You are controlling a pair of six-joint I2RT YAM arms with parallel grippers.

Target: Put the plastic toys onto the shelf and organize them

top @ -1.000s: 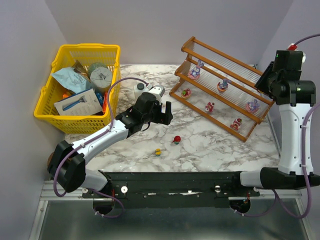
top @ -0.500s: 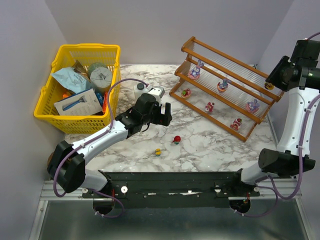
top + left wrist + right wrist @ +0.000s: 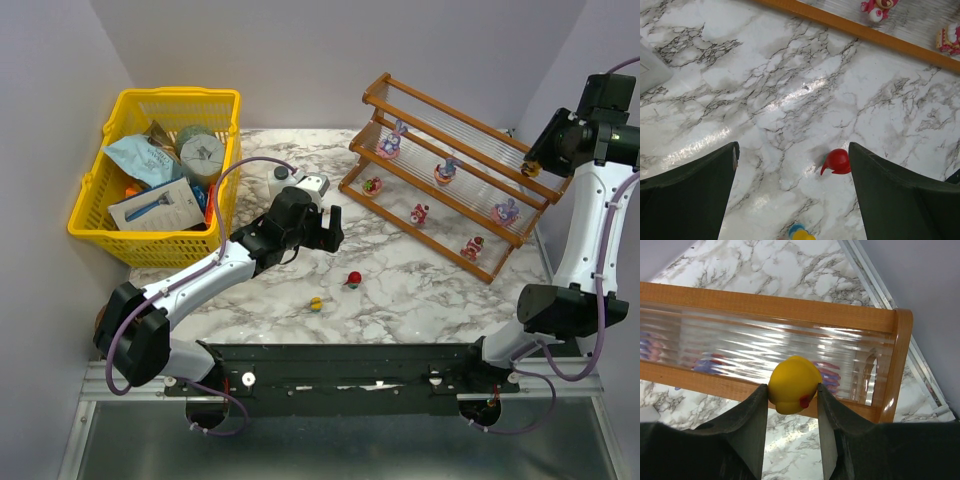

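Observation:
The shelf (image 3: 455, 150) stands slanted at the back right, with purple bunnies (image 3: 446, 170) on its middle tier and pink-red figures (image 3: 420, 213) on the lower one. My right gripper (image 3: 535, 166) is shut on a yellow toy (image 3: 792, 382), held just in front of the right end of the shelf's top rail (image 3: 765, 300). A red toy (image 3: 352, 279) and a yellow-blue toy (image 3: 316, 303) lie on the marble table. My left gripper (image 3: 793, 150) hangs open above the table, with the red toy (image 3: 837, 161) close to its right finger and untouched.
A yellow mesh basket (image 3: 118, 236) full of packages fills the back left. A white bottle with a black cap (image 3: 281, 181) stands just behind the left gripper. Walls close in behind the shelf and on the right.
The right arm has moved a little, still holding the yellow toy near the right end of the shelf's top rail. The left gripper has shifted slightly and stays open.

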